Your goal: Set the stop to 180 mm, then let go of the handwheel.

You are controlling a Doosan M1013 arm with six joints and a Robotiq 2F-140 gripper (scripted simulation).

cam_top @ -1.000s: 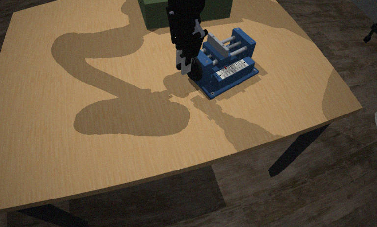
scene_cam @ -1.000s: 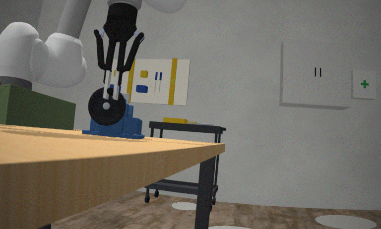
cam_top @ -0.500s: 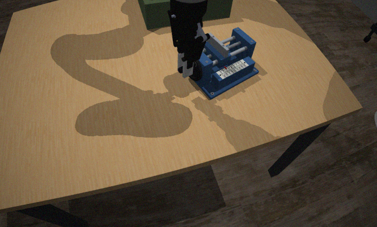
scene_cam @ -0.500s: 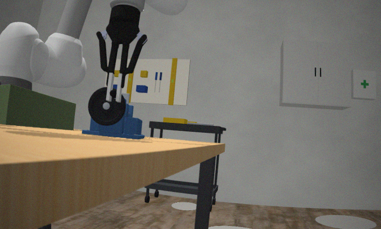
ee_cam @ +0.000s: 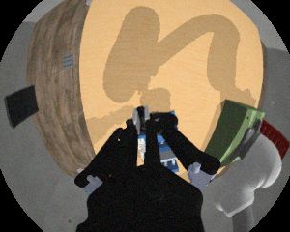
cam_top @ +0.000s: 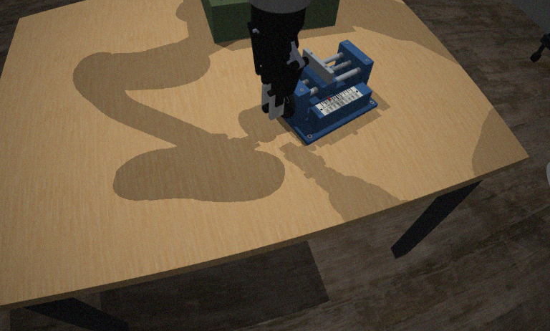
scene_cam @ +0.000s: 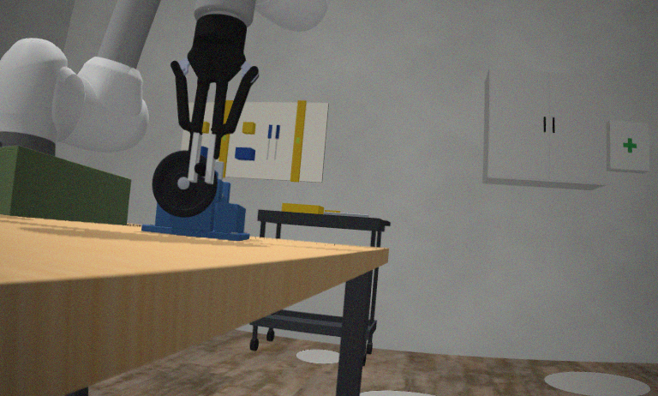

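Observation:
A blue stop fixture (cam_top: 324, 127) (scene_cam: 228, 217) stands on the table. It has a grey stop block (cam_top: 318, 65) on steel rods and a white scale (cam_top: 339, 100) with a small red pointer (cam_top: 329, 97) near the scale's left part. A black handwheel (scene_cam: 170, 198) (cam_top: 288, 107) sits on the fixture's left end. My gripper (scene_cam: 199, 172) (cam_top: 276, 108) (ee_cam: 142, 111) comes down from above and is shut on the handwheel's small black crank knob, to the upper right of the hub. The scale's numbers are too small to read.
A green block (cam_top: 227, 19) (scene_cam: 57, 188) (ee_cam: 232, 130) under the arm's base stands just behind the fixture. The wooden table (cam_top: 121, 149) (scene_cam: 145, 261) extends to the left and front. A black cart (scene_cam: 320, 219) stands beyond the table's far edge.

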